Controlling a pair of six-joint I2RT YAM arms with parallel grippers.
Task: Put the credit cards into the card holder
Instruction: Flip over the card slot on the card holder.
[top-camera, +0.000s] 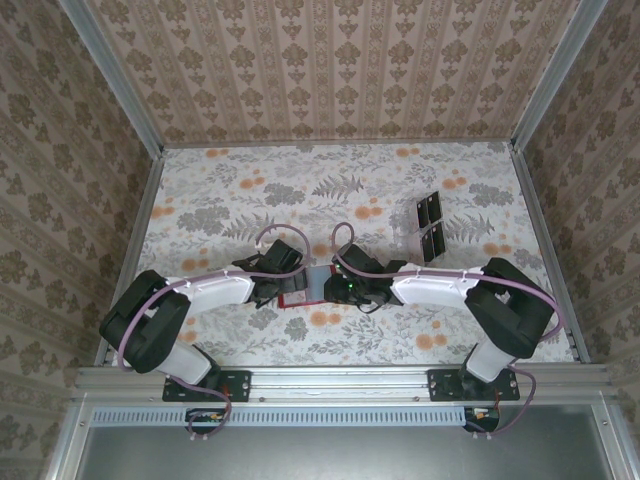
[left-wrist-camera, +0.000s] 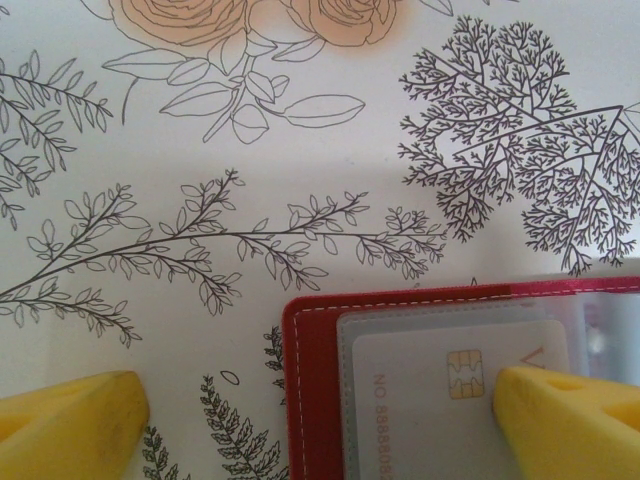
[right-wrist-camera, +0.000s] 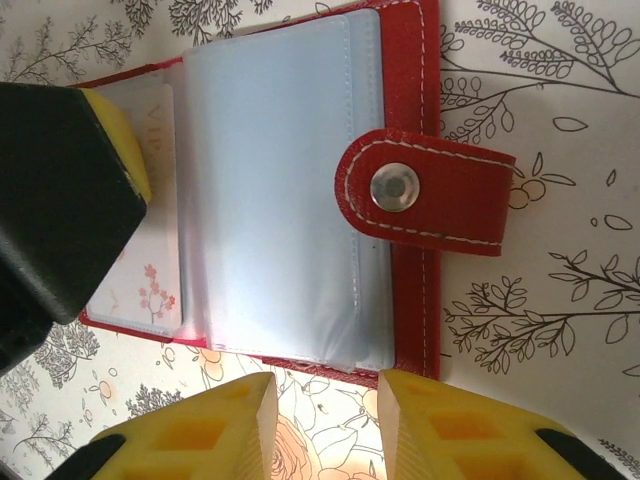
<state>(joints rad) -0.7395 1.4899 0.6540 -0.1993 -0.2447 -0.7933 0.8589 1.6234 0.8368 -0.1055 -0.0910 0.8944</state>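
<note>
Left tool, spread wide, presses one yellow finger on a pale chip-bearing credit card in the open red folding card holder on the floral counter. Right tool, unclenched, empty, hovers beside its edge. Judged: seating; next, slide deeper. Right wrist adds the snap tab.

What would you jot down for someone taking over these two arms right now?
Left gripper: open wide, one finger resting on a chip credit card that looks seated in the holder's clear sleeve.
Right gripper: open with a narrow gap, at the edge of the red card holder, gripping nothing.
Holder lies open on the floral table between the arms, snap tab undone.
Done: one card sleeved. Left: any remaining cards.
</note>
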